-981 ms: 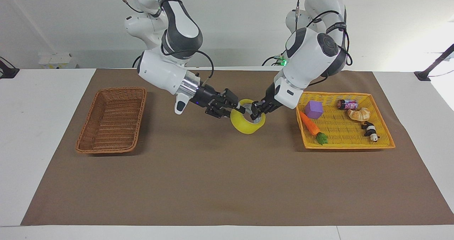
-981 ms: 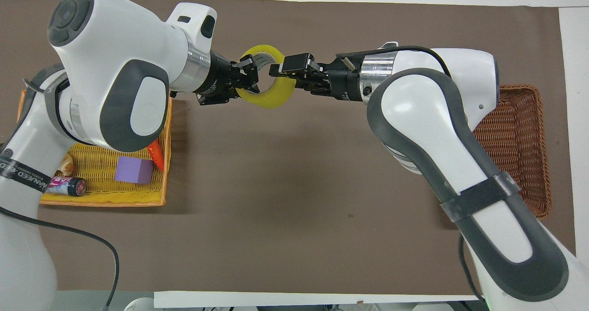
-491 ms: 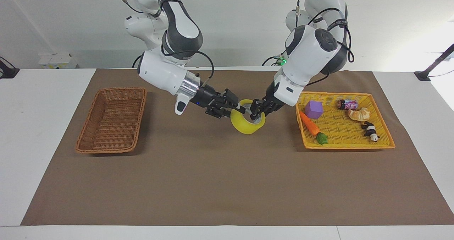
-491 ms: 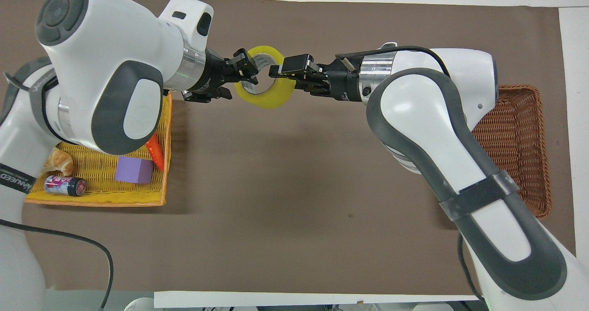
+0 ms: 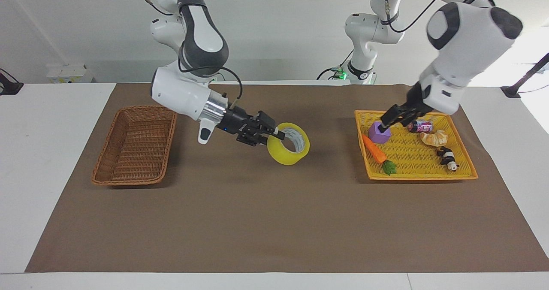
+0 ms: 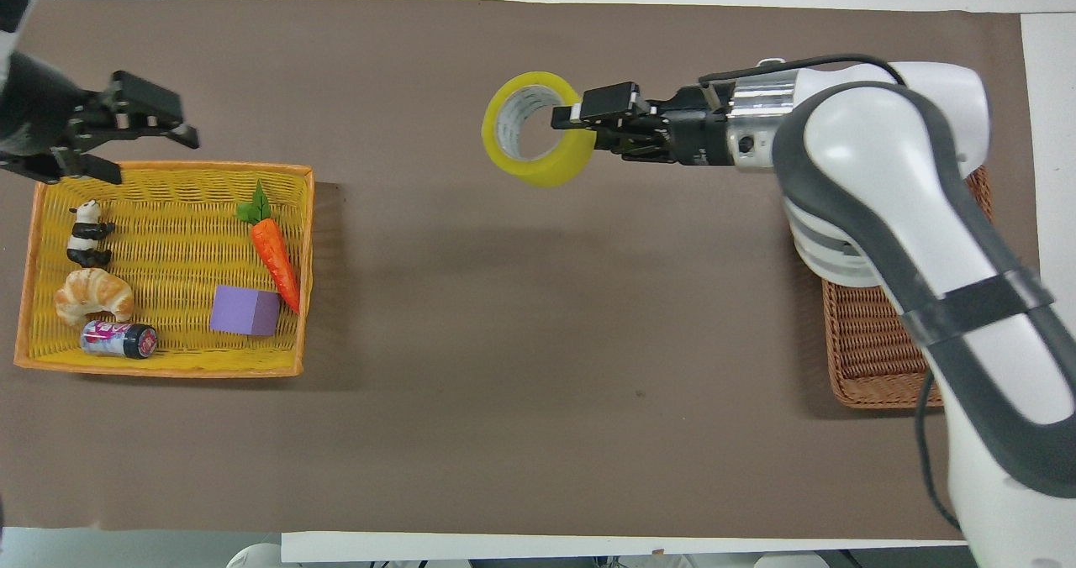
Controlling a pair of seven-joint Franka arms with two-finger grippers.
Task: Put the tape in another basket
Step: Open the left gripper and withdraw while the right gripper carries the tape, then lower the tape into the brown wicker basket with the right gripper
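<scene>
White wall (image 5: 279, 24) — brown-matted table (image 5: 274, 221)

1. tape (image 5: 288, 144): translucent yellow outer band, pale grey-white inner core with faint print.
2. basket (image 5: 136, 145): dark-brown woven wicker, even ribbed weave.
3. tray basket (image 5: 418, 177): bright yellow weave, orange rim.
4. carrot (image 6: 276, 253): orange body, green leaf top.
5. cube (image 6: 245, 311): plain purple.
6. croissant (image 6: 92, 294): golden tan, browner ridges.
7. panda figure (image 6: 87, 233): black and white patches.
8. can (image 6: 118, 339): pink-and-white label, dark end with red ring.
9. mat (image 5: 274, 221): flat brown; bench (image 5: 38, 144) white around it.
10. Arms: white shells, dark-grey joints; right pincer (image 5: 273, 132) and left pincer (image 5: 388, 120) both black, silver ring at the right wrist.
</scene>
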